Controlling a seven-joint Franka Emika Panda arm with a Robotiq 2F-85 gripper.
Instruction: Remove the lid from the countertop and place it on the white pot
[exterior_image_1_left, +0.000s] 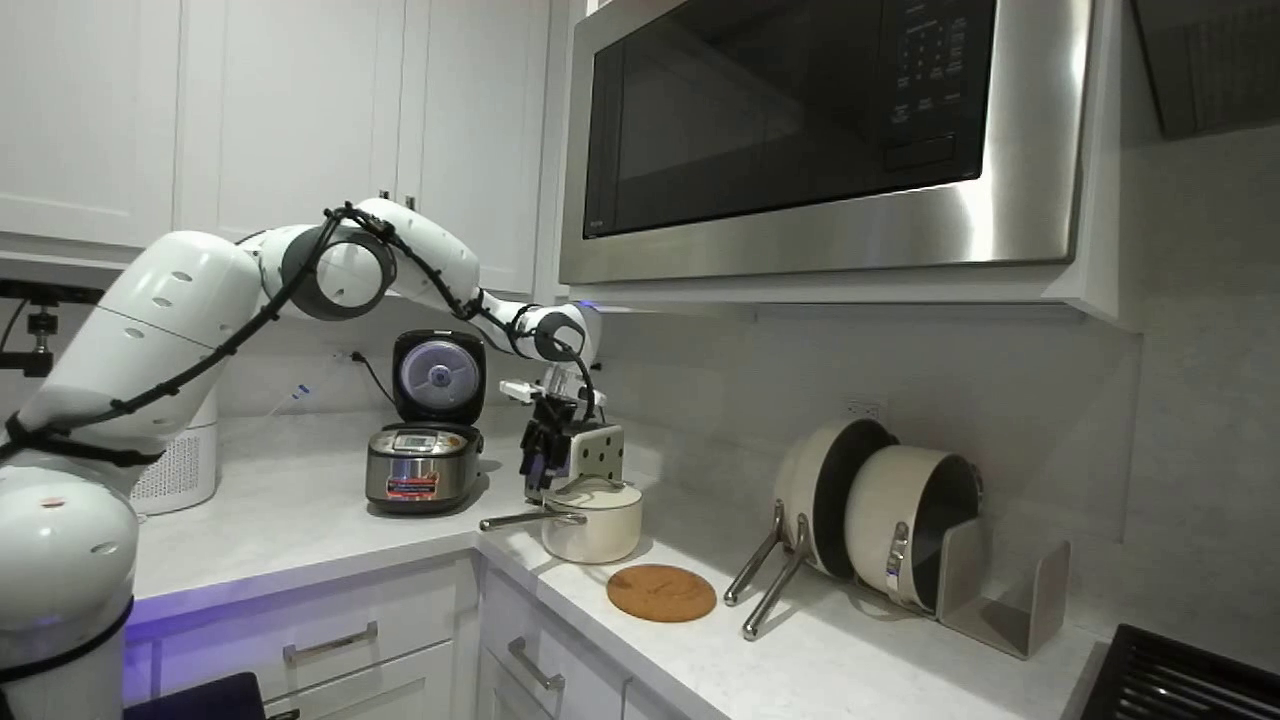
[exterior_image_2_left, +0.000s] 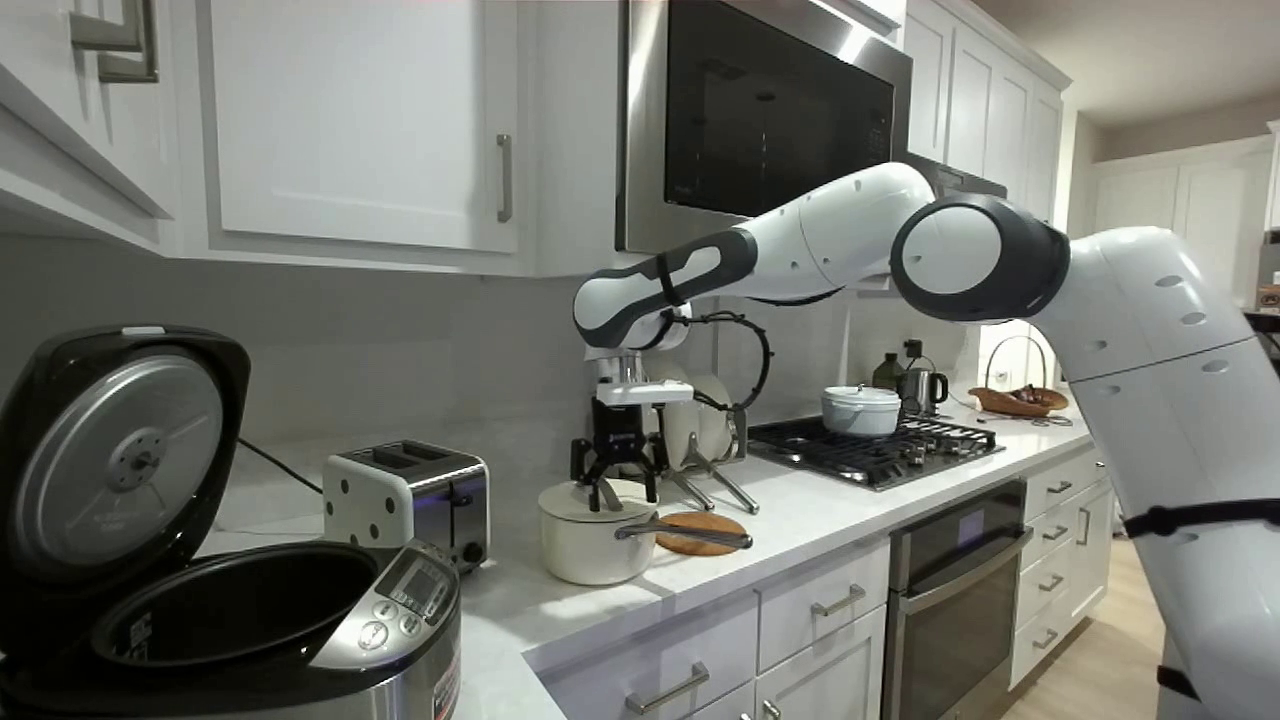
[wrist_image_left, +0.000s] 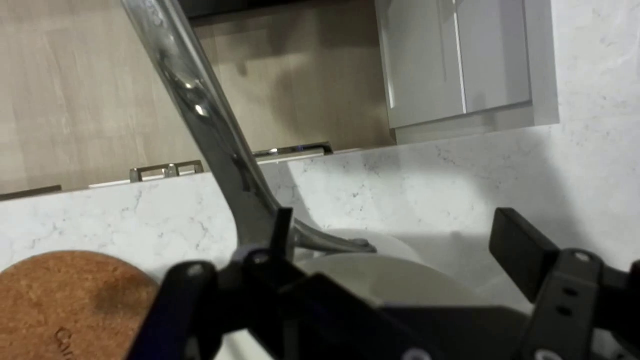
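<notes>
The white pot (exterior_image_1_left: 592, 535) stands on the countertop near the corner, with its long metal handle sticking out past the counter's front edge. It also shows in an exterior view (exterior_image_2_left: 590, 552). The cream lid (exterior_image_2_left: 568, 505) sits on top of the pot, and its low metal handle (exterior_image_1_left: 590, 483) shows in an exterior view. My gripper (exterior_image_2_left: 625, 495) points down just above the lid. In the wrist view my gripper (wrist_image_left: 400, 240) has its fingers wide apart with nothing between them. The lid (wrist_image_left: 400, 280) lies below and behind the fingers there; its handle is hidden.
A round cork trivet (exterior_image_1_left: 661, 593) lies beside the pot. A spotted toaster (exterior_image_2_left: 410, 495) and an open rice cooker (exterior_image_1_left: 425, 470) stand near the corner. Pans (exterior_image_1_left: 905, 520) stand upright in a rack, handles sticking out. A microwave (exterior_image_1_left: 830, 130) hangs above the counter.
</notes>
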